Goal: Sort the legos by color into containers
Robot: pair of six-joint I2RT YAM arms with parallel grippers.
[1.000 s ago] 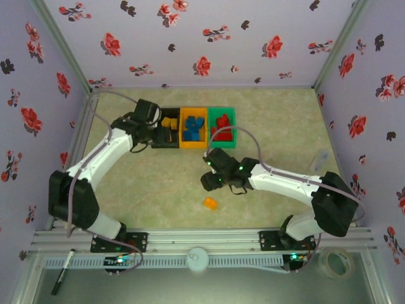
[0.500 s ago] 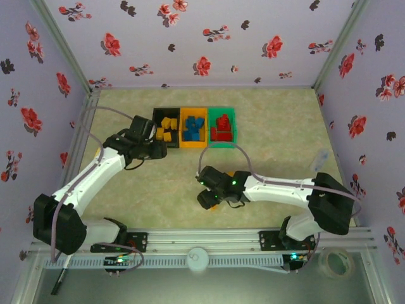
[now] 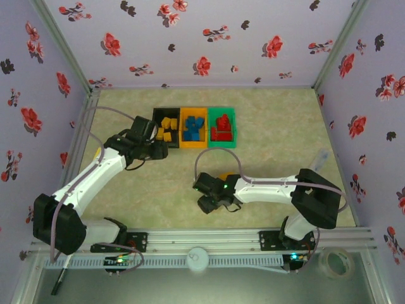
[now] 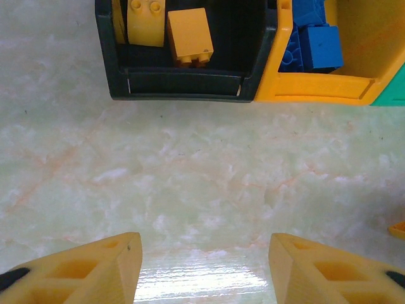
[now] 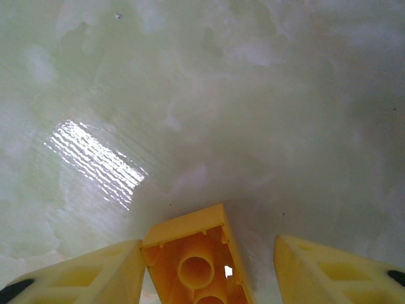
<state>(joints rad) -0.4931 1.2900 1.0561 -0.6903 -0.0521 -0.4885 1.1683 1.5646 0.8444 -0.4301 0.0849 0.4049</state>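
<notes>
Table: pale, glossy marbled top [image 3: 278, 126].
Containers: three joined bins at 12 o'clock of the table's middle. The black bin [image 4: 183, 85] holds yellow bricks [image 4: 190, 35], the orange bin [image 4: 316, 98] holds blue bricks [image 4: 319, 47], and the green bin [image 3: 222, 145] holds red bricks [image 3: 221, 125].
Left gripper [image 4: 204, 244]: pincer wide with nothing between the fingers, over bare table at 7 o'clock of the black bin.
Right gripper [image 5: 209, 246]: low over the table at 6 o'clock of the bins and well apart from them. The pincer is not yet clamped. One finger touches the brick and a gap shows at the other.
Yellow-orange brick [image 5: 196, 266]: lies between the right fingers with its hollow underside facing the wrist camera.
Handling: likely very light, rigid and smooth-walled. It could skid on the glossy top or twist if pinched off-centre.
Hold: best taken across the two long flat walls at mid-length. Only gentle pressure should be needed.
Destination: by colour, the black bin at 11 o'clock of the brick.
</notes>
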